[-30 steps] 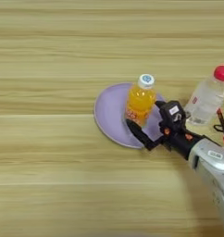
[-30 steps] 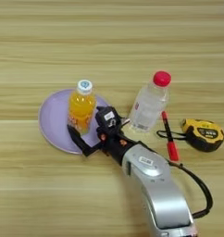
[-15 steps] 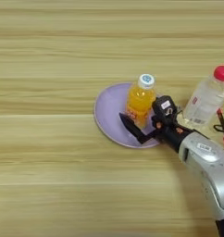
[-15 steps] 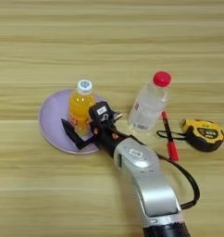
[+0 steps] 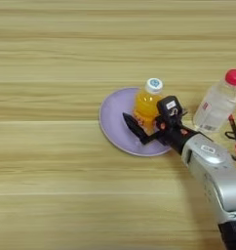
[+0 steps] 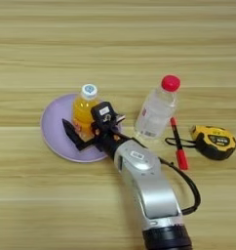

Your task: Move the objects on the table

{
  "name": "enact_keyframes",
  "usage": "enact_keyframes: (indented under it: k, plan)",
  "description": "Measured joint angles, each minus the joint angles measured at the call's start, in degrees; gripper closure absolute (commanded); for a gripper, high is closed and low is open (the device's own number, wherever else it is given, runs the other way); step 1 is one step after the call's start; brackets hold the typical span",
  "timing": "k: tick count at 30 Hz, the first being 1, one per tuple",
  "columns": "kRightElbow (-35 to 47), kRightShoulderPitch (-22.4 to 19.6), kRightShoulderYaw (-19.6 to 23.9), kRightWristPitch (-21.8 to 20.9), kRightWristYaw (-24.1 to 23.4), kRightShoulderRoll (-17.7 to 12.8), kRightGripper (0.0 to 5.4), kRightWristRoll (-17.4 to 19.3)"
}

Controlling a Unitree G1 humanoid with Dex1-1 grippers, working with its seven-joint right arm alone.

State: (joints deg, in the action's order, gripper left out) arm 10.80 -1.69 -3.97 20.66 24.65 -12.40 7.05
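A small orange-juice bottle (image 5: 148, 100) with a white cap stands upright on a lilac plate (image 5: 114, 124) on the wooden table (image 5: 51, 63). My right gripper (image 5: 145, 117) is open with the bottle's lower half between its black fingers. One finger (image 5: 133, 128) lies low across the plate at the bottle's front left. The other finger (image 5: 167, 106) is at the bottle's right. I cannot tell if either touches it. A clear bottle (image 6: 156, 111) with a red cap stands to the right. The yellow-black tape measure (image 6: 213, 141) lies further right.
A red pen (image 6: 178, 149) lies between the clear bottle and the tape measure, by the tape's black strap (image 6: 176, 142). My silver forearm (image 6: 147, 188) runs from the bottom edge up to the plate, with a black cable (image 6: 190, 183) looping on its right.
My gripper has slid left and a little further away, so its fingers now straddle the juice bottle. The bottles, plate, pen and tape measure have stayed put.
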Motion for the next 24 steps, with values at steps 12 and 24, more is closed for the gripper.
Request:
enact_keyframes:
  k: [12,24]
  plan:
    - [-0.45,-0.07,0.18,-0.01,-0.44,0.29,1.3,0.22]
    - [-0.47,-0.07,0.28,-0.01,-0.45,0.95,1.97,0.32]
